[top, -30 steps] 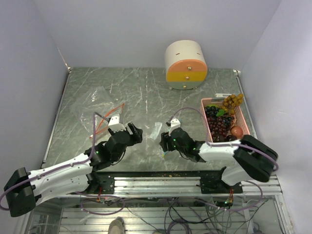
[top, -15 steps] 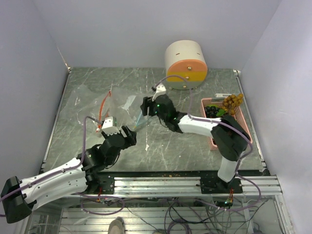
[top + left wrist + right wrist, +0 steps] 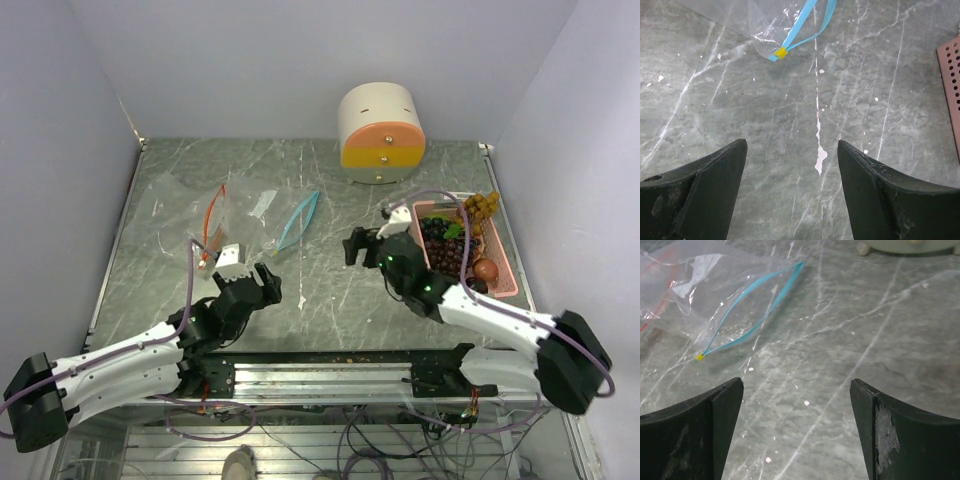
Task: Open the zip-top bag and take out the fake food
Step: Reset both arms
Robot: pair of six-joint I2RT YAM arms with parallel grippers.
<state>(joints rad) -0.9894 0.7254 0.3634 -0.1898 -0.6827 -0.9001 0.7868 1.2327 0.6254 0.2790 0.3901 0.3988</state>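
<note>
The clear zip-top bag with a blue zip (image 3: 297, 220) (image 3: 795, 25) lies flat and open-mouthed on the marble table, left of centre. It shows ahead of the left fingers and at upper left in the right wrist view (image 3: 750, 310). Fake food sits in the pink basket (image 3: 505, 255): purple grapes (image 3: 447, 252), tan grapes (image 3: 478, 207), a reddish fruit (image 3: 486, 268). My right gripper (image 3: 358, 245) (image 3: 796, 382) hovers open between bag and basket, holding nothing. Nearer the front, below the bag, my left gripper (image 3: 258, 283) (image 3: 791, 145) is open and empty too.
A second clear bag with a red-orange zip (image 3: 210, 225) (image 3: 655, 270) lies left of the blue-zip one. A round cream and orange drawer box (image 3: 380, 132) stands at the back. The basket's edge (image 3: 952, 75) shows at the right of the left wrist view.
My right gripper carried the blue-zip bag to just left of centre, let it go there, opened wide and drew back toward the basket. The left gripper shifted slightly.
</note>
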